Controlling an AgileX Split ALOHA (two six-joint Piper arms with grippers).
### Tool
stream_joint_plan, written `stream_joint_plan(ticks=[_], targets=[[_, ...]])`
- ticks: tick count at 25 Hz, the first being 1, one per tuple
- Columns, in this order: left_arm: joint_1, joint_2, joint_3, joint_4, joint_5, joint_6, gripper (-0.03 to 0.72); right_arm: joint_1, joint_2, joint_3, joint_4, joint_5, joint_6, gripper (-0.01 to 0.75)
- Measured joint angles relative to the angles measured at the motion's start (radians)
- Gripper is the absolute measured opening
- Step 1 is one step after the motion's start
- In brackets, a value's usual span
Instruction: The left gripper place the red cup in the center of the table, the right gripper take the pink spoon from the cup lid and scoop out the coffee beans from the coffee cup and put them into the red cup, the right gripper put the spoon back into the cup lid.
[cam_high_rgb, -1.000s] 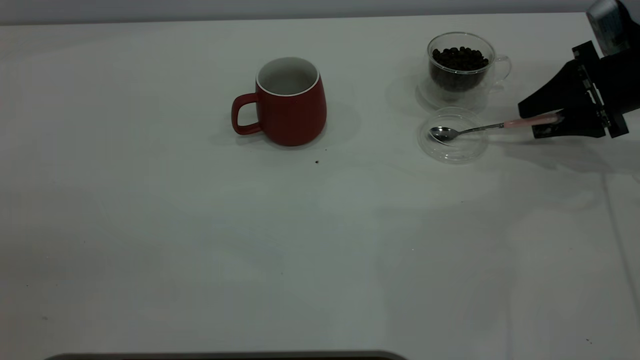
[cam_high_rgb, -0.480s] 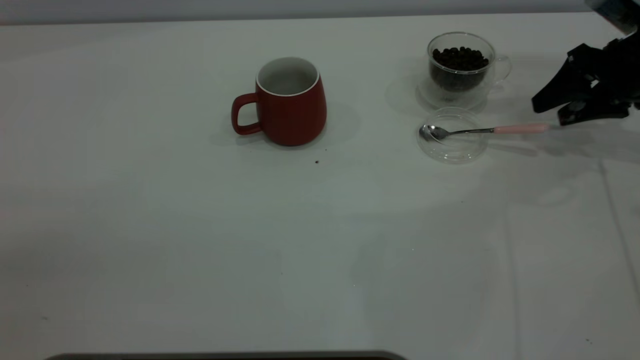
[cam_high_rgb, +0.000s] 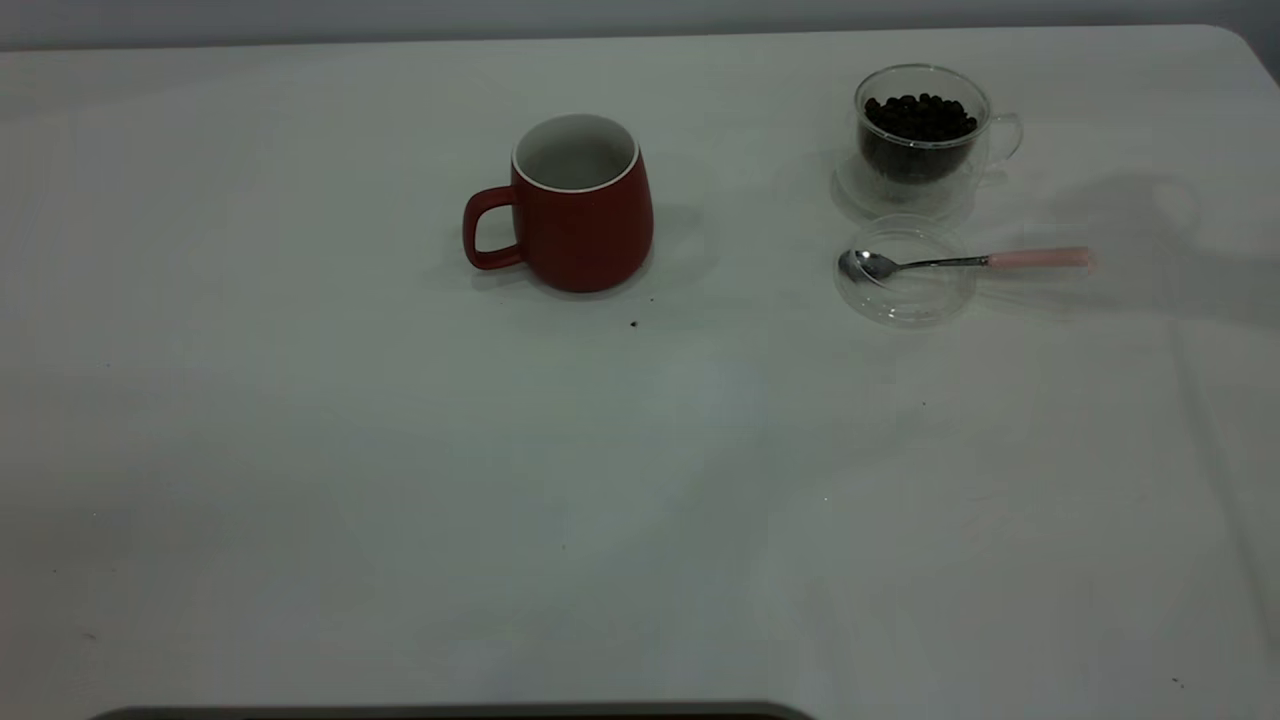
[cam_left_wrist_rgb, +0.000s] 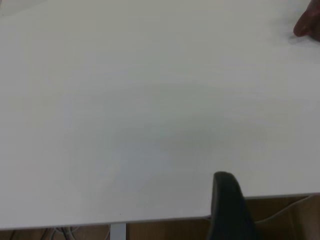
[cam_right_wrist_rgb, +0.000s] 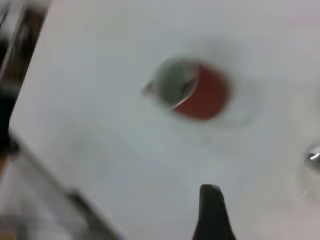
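Dark red ceramic red cup (cam_high_rgb: 580, 205) with white inside stands upright mid-table, handle toward the left arm's side, so it looks ready to receive beans. Clear glass coffee cup (cam_high_rgb: 922, 138) holds dark coffee beans (cam_high_rgb: 918, 116) near the far right corner. Just beside it, clear round cup lid (cam_high_rgb: 905, 272) carries the pink spoon (cam_high_rgb: 965, 262): metal bowl inside, pink handle sticking out over the white table (cam_high_rgb: 400, 480), easy to grab. Right gripper (cam_right_wrist_rgb: 212, 210) and left gripper (cam_left_wrist_rgb: 227, 200) each show only 1 finger; jaw state cannot be told, nothing visibly held.
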Motion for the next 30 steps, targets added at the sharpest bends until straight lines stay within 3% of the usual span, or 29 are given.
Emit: stream_joint_plan(ticks=[5, 8, 11, 17, 21, 26, 30], targets=[[0.000, 0.000, 0.000, 0.000, 0.000, 0.000, 0.493, 0.107, -0.310, 0.079, -0.480, 0.060, 0.391, 0.575], [0.000, 0.000, 0.000, 0.000, 0.000, 0.000, 0.493, 0.112, -0.489, 0.199, -0.680, 0.065, 0.638, 0.575], [0.000, 0.000, 0.000, 0.000, 0.000, 0.000, 0.493, 0.111, -0.653, 0.372, -0.790, 0.067, 0.735, 0.575], [0.000, 0.000, 0.000, 0.000, 0.000, 0.001, 0.493, 0.111, -0.943, 0.698, -0.846, 0.073, 0.771, 0.575], [0.000, 0.000, 0.000, 0.000, 0.000, 0.001, 0.493, 0.111, -1.073, 0.834, -0.847, 0.063, 0.796, 0.565], [0.000, 0.000, 0.000, 0.000, 0.000, 0.001, 0.493, 0.111, -1.230, 0.897, -0.844, -0.039, 0.821, 0.545], [0.000, 0.000, 0.000, 0.000, 0.000, 0.002, 0.493, 0.111, -1.376, 0.897, -0.840, -0.024, 0.823, 0.522]])
